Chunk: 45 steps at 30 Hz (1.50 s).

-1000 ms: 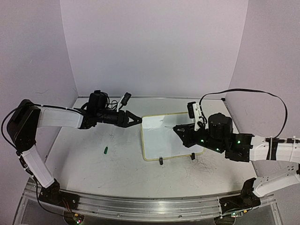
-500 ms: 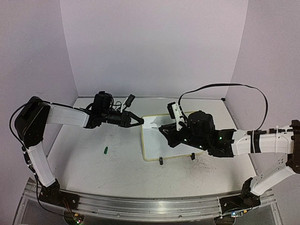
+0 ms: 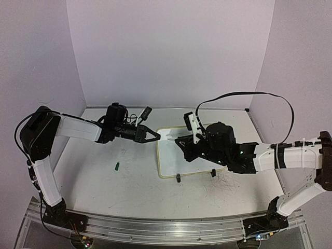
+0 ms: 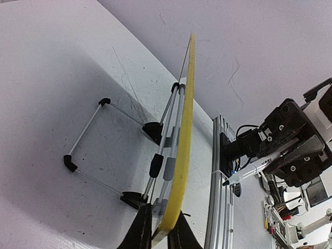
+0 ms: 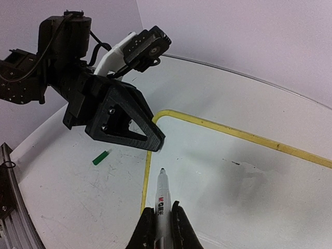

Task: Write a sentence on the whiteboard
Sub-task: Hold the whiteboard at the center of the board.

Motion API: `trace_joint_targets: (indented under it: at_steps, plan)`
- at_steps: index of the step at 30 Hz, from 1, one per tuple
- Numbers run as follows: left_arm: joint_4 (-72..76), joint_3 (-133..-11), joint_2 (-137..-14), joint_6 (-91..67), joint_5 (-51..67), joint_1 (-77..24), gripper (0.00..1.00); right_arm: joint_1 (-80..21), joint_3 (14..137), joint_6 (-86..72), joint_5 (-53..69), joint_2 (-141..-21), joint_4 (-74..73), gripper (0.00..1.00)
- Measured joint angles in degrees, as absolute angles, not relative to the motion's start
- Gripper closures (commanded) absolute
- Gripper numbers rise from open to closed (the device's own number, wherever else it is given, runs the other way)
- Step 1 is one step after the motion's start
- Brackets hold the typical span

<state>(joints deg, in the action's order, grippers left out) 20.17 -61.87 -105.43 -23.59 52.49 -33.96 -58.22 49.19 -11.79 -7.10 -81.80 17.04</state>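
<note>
The whiteboard (image 3: 171, 158), white with a pale-yellow frame, stands tilted on a wire stand at the table's middle. My left gripper (image 3: 155, 136) is shut on its upper left corner. In the left wrist view the frame (image 4: 184, 129) runs edge-on up from between my fingers (image 4: 140, 236). My right gripper (image 3: 180, 141) is shut on a white marker (image 5: 162, 199). The marker's black tip points at the board face (image 5: 233, 171) close to that corner, just below the left gripper (image 5: 124, 122). I cannot tell if the tip touches. The board shows only faint grey smudges.
A small green cap (image 3: 118, 166) lies on the table left of the board and also shows in the right wrist view (image 5: 101, 157). Two black clip feet (image 3: 178, 178) sit at the board's near edge. Walls enclose the table on the left, back and right.
</note>
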Motion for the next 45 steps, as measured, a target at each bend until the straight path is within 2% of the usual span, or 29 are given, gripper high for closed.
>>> trace_joint_targets:
  at_steps: [11,21,45]
  plan:
    - [22.13,-61.84,-105.43,-20.15,51.12,-35.13,1.0,-59.99,50.62,-10.03,-11.27,-83.51,16.99,1.0]
    - [22.17,-61.44,-105.43,-19.4,50.66,-35.2,1.0,-60.53,51.48,-9.67,-15.85,-85.08,17.8,1.0]
    - [22.2,-61.39,-105.43,-19.38,50.39,-35.2,1.0,-60.53,53.15,-9.04,-17.3,-89.26,20.47,1.0]
